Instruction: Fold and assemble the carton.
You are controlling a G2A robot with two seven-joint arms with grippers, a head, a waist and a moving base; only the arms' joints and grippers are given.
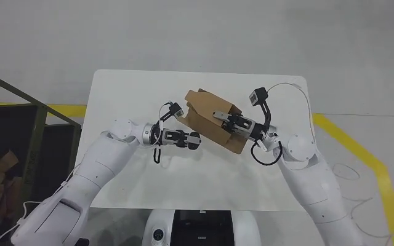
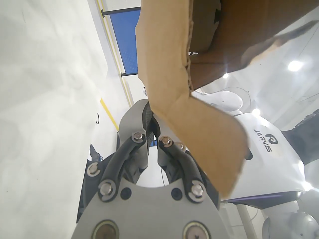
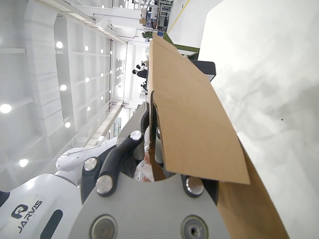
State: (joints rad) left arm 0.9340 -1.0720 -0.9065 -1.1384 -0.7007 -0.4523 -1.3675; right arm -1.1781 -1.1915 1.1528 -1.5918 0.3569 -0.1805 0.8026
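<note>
Carton (image 1: 206, 109) raised over mid-worktop (image 1: 123, 92), right hand (image 1: 220, 117) clamped on its wall. Left hand (image 1: 197, 140) at its near-left flap, grip can't tell. White worktop, yellow floor line (image 1: 345, 138).

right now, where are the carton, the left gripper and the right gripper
carton (image 1: 203, 101), top view, on its upper panel
left gripper (image 2: 151, 123), left wrist view, midway between its fingertips
right gripper (image 3: 151, 118), right wrist view, midway between its fingertips
</note>
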